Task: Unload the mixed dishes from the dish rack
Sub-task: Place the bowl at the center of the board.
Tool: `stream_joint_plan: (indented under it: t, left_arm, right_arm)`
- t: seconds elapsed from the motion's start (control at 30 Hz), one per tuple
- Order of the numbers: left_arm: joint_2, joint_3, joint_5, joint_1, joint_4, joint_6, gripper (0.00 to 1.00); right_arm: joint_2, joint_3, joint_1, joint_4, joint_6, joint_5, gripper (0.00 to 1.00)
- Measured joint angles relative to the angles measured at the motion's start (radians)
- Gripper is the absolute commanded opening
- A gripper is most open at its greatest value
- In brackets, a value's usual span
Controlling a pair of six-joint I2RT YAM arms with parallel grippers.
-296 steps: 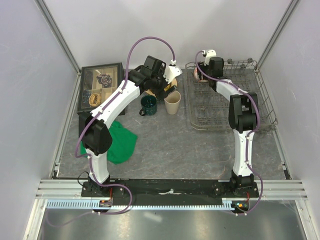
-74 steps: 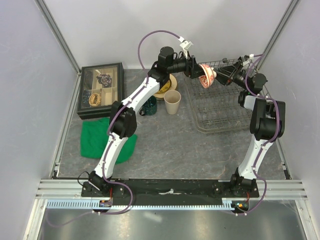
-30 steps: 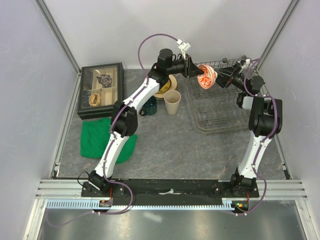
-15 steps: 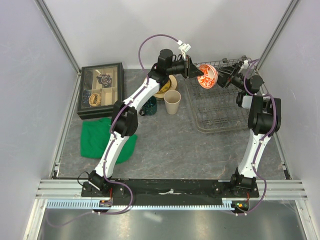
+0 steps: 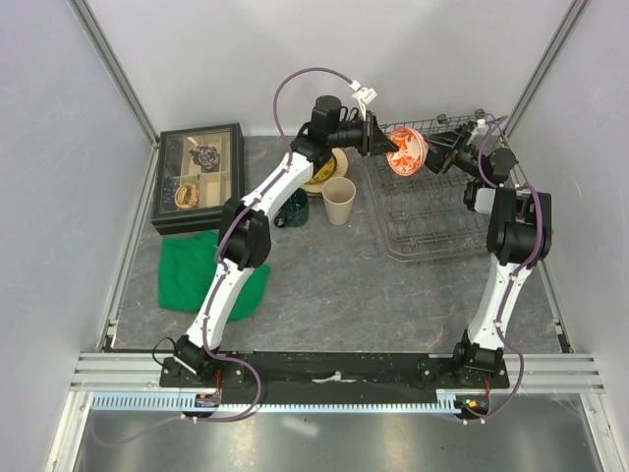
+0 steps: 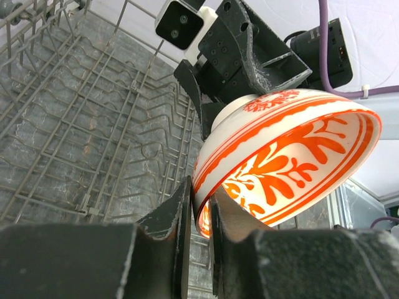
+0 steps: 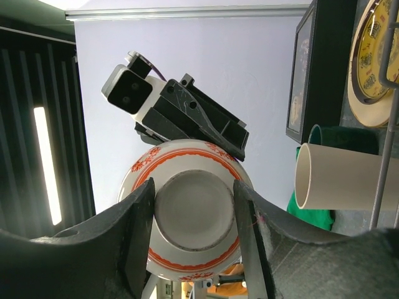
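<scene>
We log small bowl [image 5: 405,153] aloft over dish rack [image 5: 432,224], far right of worktop, between arms. Left gripper [image 6: 201,215] pinched tight on rim; right gripper [image 7: 193,208] opening around foot opposite. Bowl axis runs arm-to-arm.

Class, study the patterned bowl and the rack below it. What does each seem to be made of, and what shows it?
The bowl looks like glazed ceramic: glossy white surface, painted orange-red pattern, raised foot ring. The rack looks like metal wire, grey and slightly shiny; a coating cannot be ruled out.
</scene>
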Motion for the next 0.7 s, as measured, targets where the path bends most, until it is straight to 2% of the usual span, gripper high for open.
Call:
stream_joint_plan:
  t: [0.27,0.7]
  left_arm:
    - [0.0,0.009,0.028,-0.011,-0.048,0.031,0.02]
    - [-0.003,0.022,0.052,-0.014,-0.106,0.073,0.02]
  right_arm:
    - [0.0,0.0,0.03,-0.006,-0.011,-0.004,0.69]
    - [0.017,0.0,0.042,-0.01,-0.022,-0.014,0.77]
